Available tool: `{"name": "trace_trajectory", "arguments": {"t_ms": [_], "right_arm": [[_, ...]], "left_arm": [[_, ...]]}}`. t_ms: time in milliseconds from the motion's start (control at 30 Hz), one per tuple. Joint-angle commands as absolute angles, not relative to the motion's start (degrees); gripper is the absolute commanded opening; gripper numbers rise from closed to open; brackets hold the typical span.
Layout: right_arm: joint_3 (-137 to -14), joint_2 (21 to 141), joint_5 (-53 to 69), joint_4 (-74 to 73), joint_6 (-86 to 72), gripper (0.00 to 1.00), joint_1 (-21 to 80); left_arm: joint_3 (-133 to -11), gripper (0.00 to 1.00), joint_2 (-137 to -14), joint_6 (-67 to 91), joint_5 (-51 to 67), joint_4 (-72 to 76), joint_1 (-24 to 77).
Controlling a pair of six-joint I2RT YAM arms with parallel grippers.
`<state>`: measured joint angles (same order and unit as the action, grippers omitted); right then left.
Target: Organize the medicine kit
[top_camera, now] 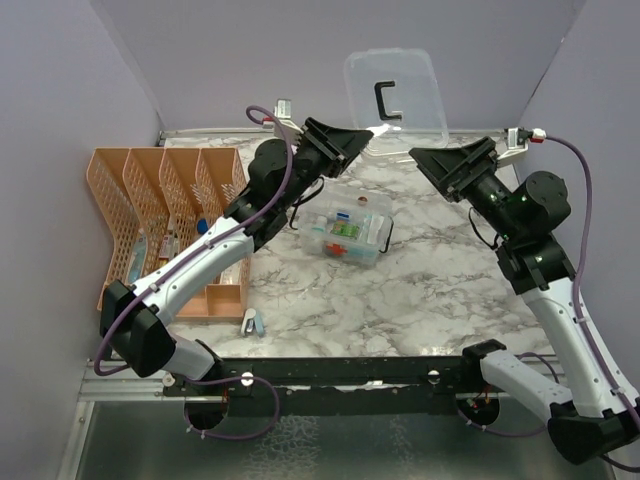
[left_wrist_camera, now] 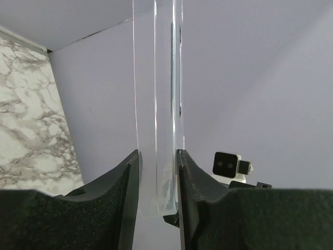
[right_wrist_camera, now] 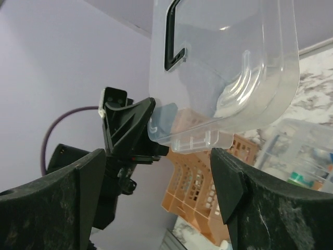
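Observation:
The medicine kit's clear box (top_camera: 350,232) sits open on the marble table with small packets inside. Its clear lid (top_camera: 395,95) with the black handle (top_camera: 385,100) is held upright in the air near the back wall. My left gripper (top_camera: 372,132) is shut on the lid's lower left edge. In the left wrist view the lid (left_wrist_camera: 156,104) stands edge-on, pinched by the left gripper (left_wrist_camera: 157,166). My right gripper (top_camera: 425,160) is open just right of the lid. In the right wrist view the lid (right_wrist_camera: 229,67) hangs above the open right gripper (right_wrist_camera: 158,177), apart from both fingers.
An orange lattice organizer (top_camera: 165,220) stands at the table's left side and shows behind the lid as the organizer (right_wrist_camera: 208,182). A small white and blue item (top_camera: 250,321) lies near the front edge. Purple walls close in the back and sides.

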<state>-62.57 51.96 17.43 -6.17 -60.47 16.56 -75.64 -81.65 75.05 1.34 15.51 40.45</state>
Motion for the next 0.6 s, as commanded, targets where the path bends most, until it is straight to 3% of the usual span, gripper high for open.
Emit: {"name": "trace_trajectory", "arguments": {"t_ms": [0, 367, 567], "right_arm": [[-61.7, 53.2, 18.4, 2.6, -70.3, 0.81, 16.7], [-62.2, 56.0, 15.0, 4.2, -76.1, 0.79, 16.7], [-62.2, 59.4, 15.5, 8.1, -79.0, 0.66, 16.7]], "left_arm": [[-77.0, 0.21, -80.1, 81.5, -0.2, 21.9, 40.4], [-77.3, 0.21, -81.1, 84.4, 0.0, 24.1, 40.4], [-77.3, 0.21, -81.3, 85.5, 0.3, 24.7, 40.4]]}}
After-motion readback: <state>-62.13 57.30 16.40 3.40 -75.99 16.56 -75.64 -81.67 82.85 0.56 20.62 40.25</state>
